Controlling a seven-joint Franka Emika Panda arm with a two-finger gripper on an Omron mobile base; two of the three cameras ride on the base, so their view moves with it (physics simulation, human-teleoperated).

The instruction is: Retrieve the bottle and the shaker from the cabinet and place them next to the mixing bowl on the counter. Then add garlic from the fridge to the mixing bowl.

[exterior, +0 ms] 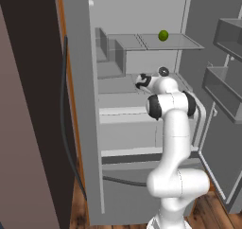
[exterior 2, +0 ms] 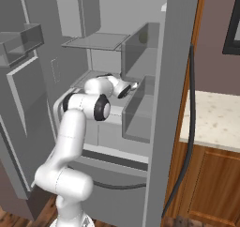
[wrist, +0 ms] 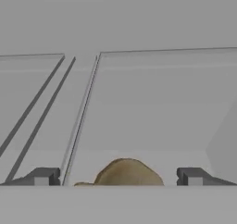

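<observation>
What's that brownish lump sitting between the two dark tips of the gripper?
In the hand view, the garlic sits between the open gripper fingertips, on a fridge shelf; neither tip touches it.

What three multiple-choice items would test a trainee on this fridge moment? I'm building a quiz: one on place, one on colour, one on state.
1. Where does the tan garlic lie?
A. between the end effector fingertips
B. on the counter
C. in a door bin

2. What colour is the round fruit on the upper glass shelf?
A. red
B. green
C. white

3. How is the end effector?
A. shut on the garlic
B. shut, empty
C. open

Key: 1 A, the hand view shows it between both tips; 2 B, plainly green; 3 C, the tips stand wide apart.
</observation>
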